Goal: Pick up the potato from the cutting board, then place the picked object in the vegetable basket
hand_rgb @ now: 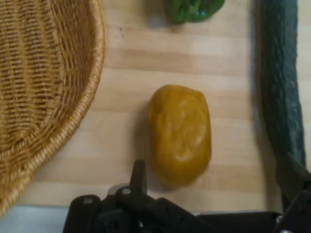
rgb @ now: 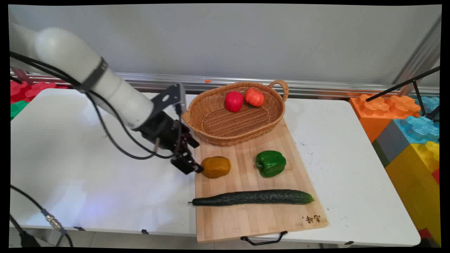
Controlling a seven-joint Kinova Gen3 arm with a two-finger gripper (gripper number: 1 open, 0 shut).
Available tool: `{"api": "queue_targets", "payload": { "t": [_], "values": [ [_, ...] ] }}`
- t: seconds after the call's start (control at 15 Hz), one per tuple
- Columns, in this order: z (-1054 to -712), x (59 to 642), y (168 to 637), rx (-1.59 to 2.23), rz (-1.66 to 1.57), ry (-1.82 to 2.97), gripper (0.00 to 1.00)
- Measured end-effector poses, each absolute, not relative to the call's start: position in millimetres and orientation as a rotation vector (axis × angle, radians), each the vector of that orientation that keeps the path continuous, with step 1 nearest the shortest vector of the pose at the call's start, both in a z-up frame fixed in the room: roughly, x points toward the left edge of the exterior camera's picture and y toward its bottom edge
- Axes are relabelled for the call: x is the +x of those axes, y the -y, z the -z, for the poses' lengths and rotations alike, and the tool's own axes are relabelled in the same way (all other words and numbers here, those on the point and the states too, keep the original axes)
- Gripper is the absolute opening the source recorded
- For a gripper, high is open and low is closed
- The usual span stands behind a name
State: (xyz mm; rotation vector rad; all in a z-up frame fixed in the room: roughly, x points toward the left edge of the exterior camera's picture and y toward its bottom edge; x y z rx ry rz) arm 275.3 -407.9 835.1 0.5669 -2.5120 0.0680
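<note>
Yellow-brown potato (hand_rgb: 180,133) lies on the cutting board (rgb: 242,218) between basket (rgb: 211,119) and cucumber (rgb: 253,197), the hand (hand_rgb: 214,182) wide and low at its near end; one finger risks nudging it, or snagging the cucumber.

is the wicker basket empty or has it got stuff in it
Not empty: the wicker basket holds a round red fruit and an orange tomato-like fruit at its far side.

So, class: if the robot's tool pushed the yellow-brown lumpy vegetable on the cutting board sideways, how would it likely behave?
The yellow-brown lump looks rounded and smooth, so it would probably rock or roll rather than slide cleanly. Its glossy surface suggests it may slip between the tool fingers. It lies flat on the cutting board, so tipping seems unlikely.
</note>
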Motion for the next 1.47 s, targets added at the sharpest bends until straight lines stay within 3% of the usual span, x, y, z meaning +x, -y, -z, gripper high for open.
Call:
{"api": "queue_targets", "payload": {
  "t": [1.0,1.07,1.47],
  "values": [
    [-767,228,424,0.582,-0.11,2.494,1.0],
    [-765,227,423,0.576,-0.108,2.497,0.0],
    [-782,229,417,0.58,-0.096,2.498,0.0]
  ]
}}
